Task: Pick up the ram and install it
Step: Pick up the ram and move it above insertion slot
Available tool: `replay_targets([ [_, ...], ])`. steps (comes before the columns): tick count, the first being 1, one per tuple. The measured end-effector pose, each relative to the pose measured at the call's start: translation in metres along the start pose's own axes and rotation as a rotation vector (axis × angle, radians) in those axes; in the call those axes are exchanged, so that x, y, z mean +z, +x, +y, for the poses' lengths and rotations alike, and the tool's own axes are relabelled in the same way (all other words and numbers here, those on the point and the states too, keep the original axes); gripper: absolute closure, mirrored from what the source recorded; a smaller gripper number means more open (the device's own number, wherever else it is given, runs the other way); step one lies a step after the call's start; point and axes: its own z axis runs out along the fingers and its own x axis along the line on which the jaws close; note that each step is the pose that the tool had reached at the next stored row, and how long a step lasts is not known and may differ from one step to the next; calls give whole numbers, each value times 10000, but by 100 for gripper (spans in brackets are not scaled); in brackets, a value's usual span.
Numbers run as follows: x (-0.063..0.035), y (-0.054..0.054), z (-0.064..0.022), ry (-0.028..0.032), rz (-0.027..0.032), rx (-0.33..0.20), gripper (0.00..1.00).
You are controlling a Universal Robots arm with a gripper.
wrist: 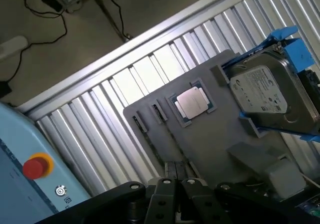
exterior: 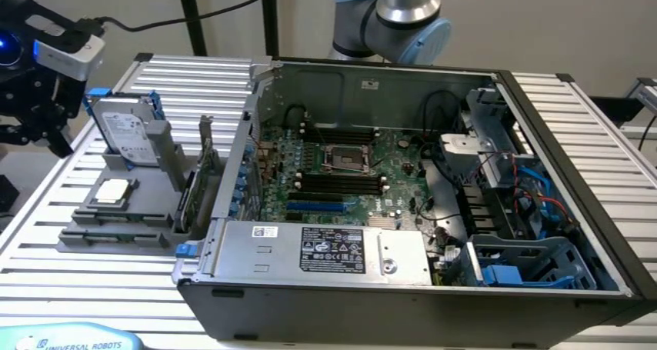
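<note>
Jaws: shut, pads together, nothing held between them. I have them hanging above the surface (exterior: pixel 61 288), off the side of the grey holder (exterior: pixel 113 238) that faces away from the computer case (exterior: pixel 411 296), looking down across the holder.

Ram (exterior: pixel 188 202): I take it to be one of the thin sticks lying lengthwise in the two long slots at the holder's front, in front of the processor chip. It lies on the near side of the processor chip (wrist: pixel 192 102), away from the hard drive (wrist: pixel 265 94). Its long axis runs along the holder's front edge, pointing toward the case wall, with the thin edge facing up.

Doubtful points: the stick is seen nearly edge-on, so I cannot confirm its chips or how it is seated. The black slots (exterior: pixel 339 182) inside the case look unfilled. I cannot tell whether their latches are open.
</note>
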Motion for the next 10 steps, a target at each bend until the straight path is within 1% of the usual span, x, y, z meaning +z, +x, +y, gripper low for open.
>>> replay_targets([
  [4,27,0,-1,8,25,-714,89],
  [10,71,1,-3,3,74,-1807,89],
])
